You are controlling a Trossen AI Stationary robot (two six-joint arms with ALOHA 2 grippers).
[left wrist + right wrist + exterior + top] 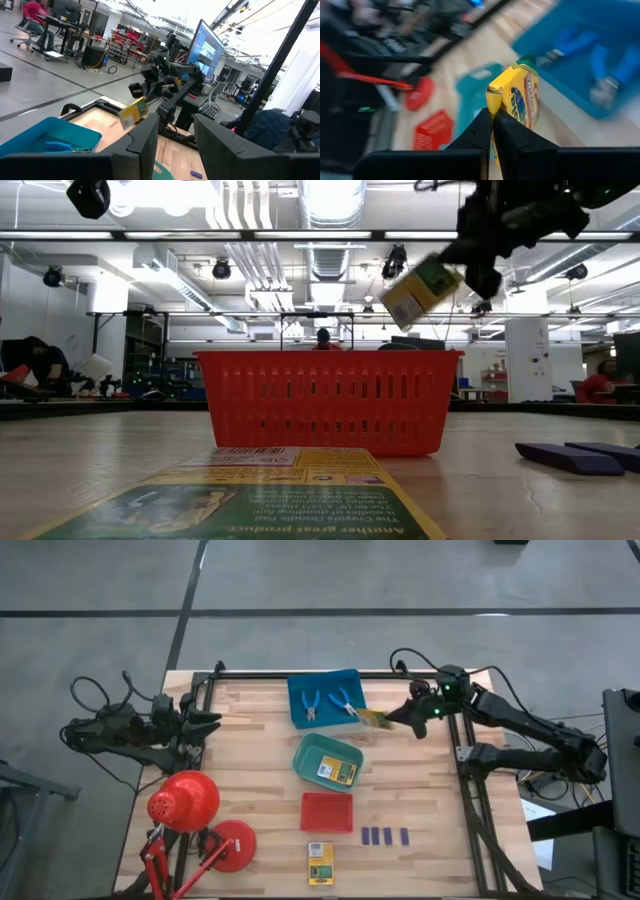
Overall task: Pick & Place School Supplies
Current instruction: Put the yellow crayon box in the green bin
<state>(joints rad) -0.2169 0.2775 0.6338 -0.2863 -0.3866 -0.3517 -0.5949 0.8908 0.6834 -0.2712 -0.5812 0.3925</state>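
Observation:
My right gripper is shut on a flat yellow-and-green box in the air beside the blue tray. That tray holds two blue-handled tools. A second box lies in the green tray. A third box lies flat near the front edge. Several dark blue blocks lie in a row on the wood, right of the red tray. My left gripper waits at the table's left, open with nothing between its fingers. My right gripper pinches the box by one narrow end between its two fingers. The fingers come from the table's right, slanting a little downward. The box sticks out beyond the fingertips, tilted and lifted clear of the table.
A red desk lamp stands at the near left corner. Black frame rails run along the table's right and far sides. Bare wood lies between the trays and the left arm.

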